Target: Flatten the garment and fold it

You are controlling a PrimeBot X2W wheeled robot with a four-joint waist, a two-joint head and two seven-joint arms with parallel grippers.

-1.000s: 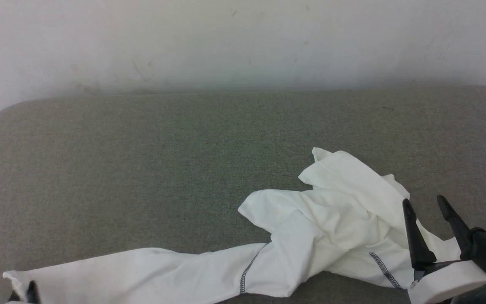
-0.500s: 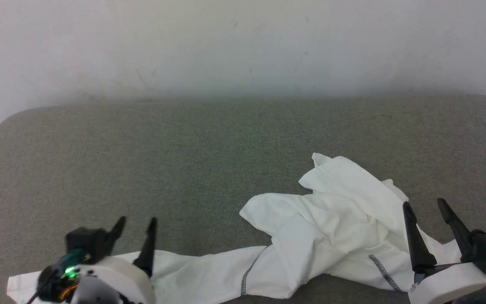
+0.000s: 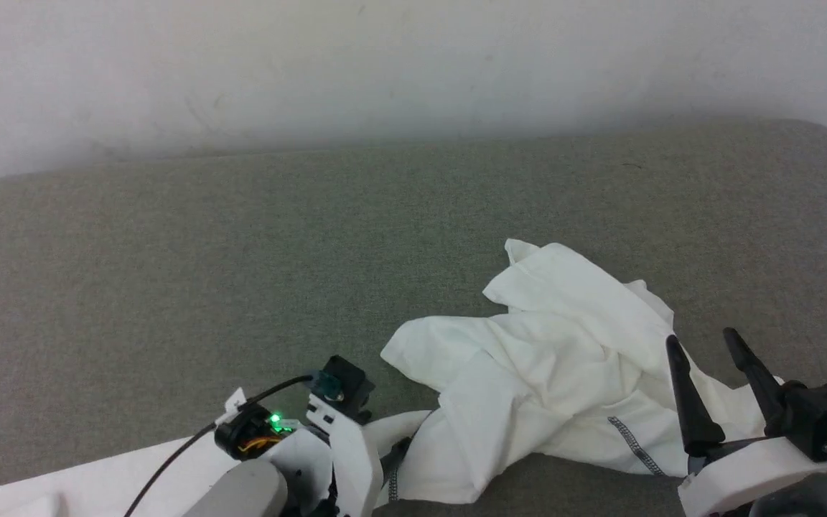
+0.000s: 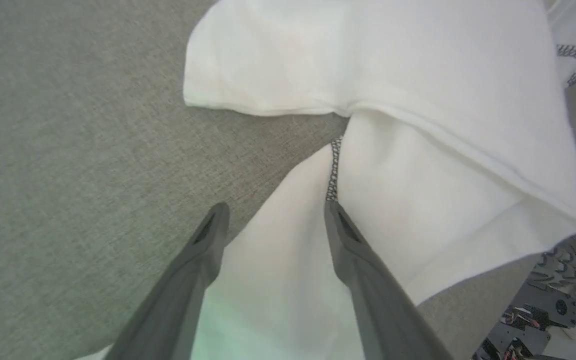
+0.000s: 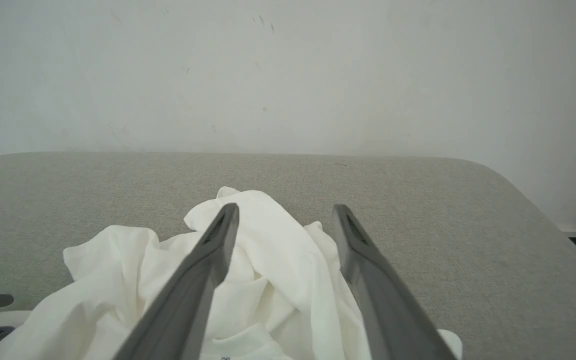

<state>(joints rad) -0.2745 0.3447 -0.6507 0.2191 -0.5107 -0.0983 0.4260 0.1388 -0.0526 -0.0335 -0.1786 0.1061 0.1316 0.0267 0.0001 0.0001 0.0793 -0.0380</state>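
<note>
On the grey padded bench (image 3: 169,251), near its front edge and right of centre, the garment (image 3: 564,359) lay as a crumpled white heap. One sleeve (image 3: 62,488) ran out flat to my left along the near edge.

Left fingers (image 4: 340,235): apart, nothing pinched. They pointed down over the sleeve where it met the body. One tip was over the fabric just below the dark zigzag seam (image 4: 334,170), the other at the sleeve's edge by bare bench. Could not tell whether the tips touched the cloth.

Right fingers (image 5: 218,240): apart as well, empty, hanging above the right side of the heap and aimed toward the wall (image 3: 385,57).

Step in hand, as I judged it: flattening, early. One sleeve laid out; the body bunched in overlapping folds; no fold begun.

Next move, as I read it:
- left to close on the cloth near that seam, or press there to anchor it;
- right to come down on a free edge of the heap and draw it away to my right;
- thin fabric, so a low, shallow pinch, taking as few layers as possible, to avoid dragging the whole pile along.
</note>
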